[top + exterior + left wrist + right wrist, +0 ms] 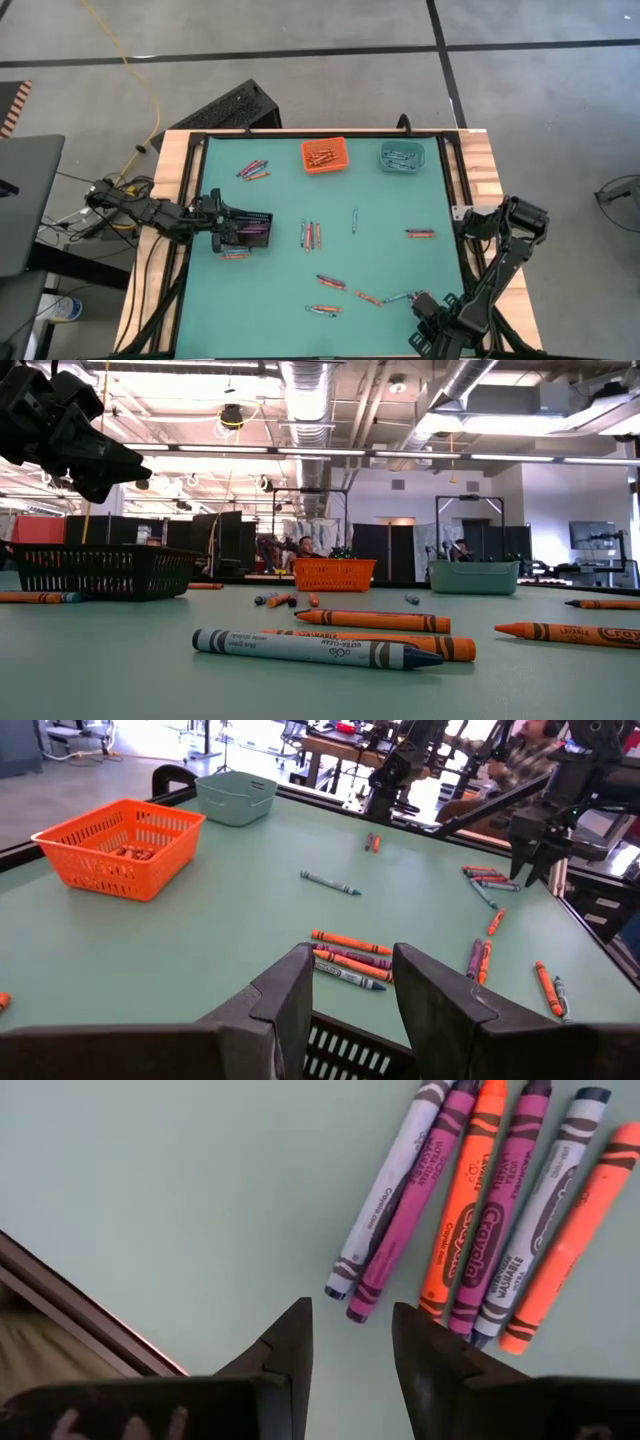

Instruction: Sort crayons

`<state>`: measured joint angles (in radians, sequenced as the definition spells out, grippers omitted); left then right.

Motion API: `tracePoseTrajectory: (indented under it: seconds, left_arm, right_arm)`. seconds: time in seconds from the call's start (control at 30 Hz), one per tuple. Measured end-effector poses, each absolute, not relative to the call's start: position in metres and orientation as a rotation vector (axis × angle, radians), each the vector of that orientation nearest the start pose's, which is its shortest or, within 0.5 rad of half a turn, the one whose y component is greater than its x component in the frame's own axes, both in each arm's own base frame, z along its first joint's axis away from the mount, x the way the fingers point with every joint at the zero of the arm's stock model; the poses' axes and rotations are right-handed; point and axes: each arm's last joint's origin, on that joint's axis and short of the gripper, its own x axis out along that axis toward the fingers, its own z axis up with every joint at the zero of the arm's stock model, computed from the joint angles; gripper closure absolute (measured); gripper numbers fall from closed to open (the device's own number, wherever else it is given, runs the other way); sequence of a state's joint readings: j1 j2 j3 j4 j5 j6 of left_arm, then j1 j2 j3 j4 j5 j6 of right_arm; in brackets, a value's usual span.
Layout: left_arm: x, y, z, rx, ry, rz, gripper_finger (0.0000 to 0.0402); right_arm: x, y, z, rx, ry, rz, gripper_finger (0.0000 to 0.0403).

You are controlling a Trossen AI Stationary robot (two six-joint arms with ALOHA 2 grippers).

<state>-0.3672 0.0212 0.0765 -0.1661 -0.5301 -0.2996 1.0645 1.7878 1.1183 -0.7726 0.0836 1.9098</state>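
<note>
Crayons lie scattered on the green table [280, 290]: a pair in front [320, 648], a few in the middle [310, 235], and a side-by-side row of orange, purple and blue ones [490, 1210]. My right gripper [350, 1342] points down, open, above the mat beside that row, near the table's front right corner [420, 300]. My left gripper [350, 995] is open and level at the left edge [215, 215], over a black basket [247, 232] with purple crayons in it. Both grippers hold nothing.
An orange basket [324, 155] with orange crayons and a teal bin [401, 157] with blue ones stand at the far edge. More crayons lie at the far left [253, 170] and right [420, 233]. A raised black rim [448, 180] frames the mat.
</note>
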Motion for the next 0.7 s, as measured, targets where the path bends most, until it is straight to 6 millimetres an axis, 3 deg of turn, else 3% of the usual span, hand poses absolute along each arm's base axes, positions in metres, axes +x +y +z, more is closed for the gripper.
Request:
tracePoseTrajectory:
  seconds: [0.43,0.7]
  left_arm:
    - [0.089,-0.018,0.172,-0.251,0.075,0.177,0.0274]
    - [0.089,-0.018,0.172,-0.25,0.075,0.177,0.0274]
  right_arm:
    - [0.156,0.267,0.142,0.721,1.452,-0.493,0.0273]
    - [0.162,0.262,0.141,0.641,1.504,-0.418,0.0299]
